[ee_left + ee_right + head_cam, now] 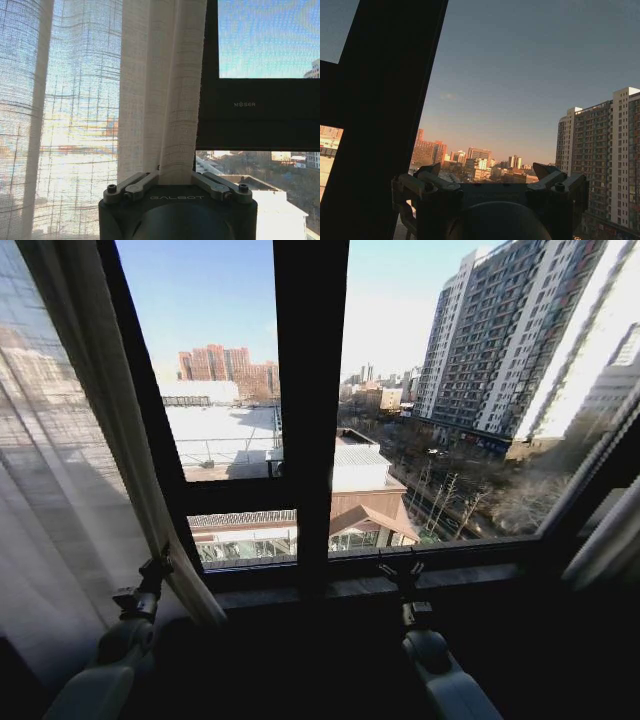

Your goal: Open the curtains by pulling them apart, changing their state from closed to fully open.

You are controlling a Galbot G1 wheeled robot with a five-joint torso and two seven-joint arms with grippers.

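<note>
Our left gripper [158, 565] is pinched on the bunched inner edge of the left curtain [70, 470], low down and just above the window sill [330, 588]. In the left wrist view the two fingers [134, 183] close in toward the thick fold of sheer cloth that rises straight up between them, so the gripper [175, 176] has that edge of the left curtain [160, 90] in its grasp. The panel is gathered over the left side of the window, its pleats hanging from the top of the glass down past the sill, and its inner edge lies beside the slanting black window frame [310, 390].

Our right gripper [401, 568] stands in front of the sill near the middle of the window, close to the central frame bar, and touches no cloth. In the right wrist view its fingers [427, 181] are spread wide apart, with open sky and city between them, and the gripper [490, 172] holds nothing.

The right curtain [605, 515] is a pale band bunched at the far right edge of the window. Between the two panels the glass stands uncovered.
</note>
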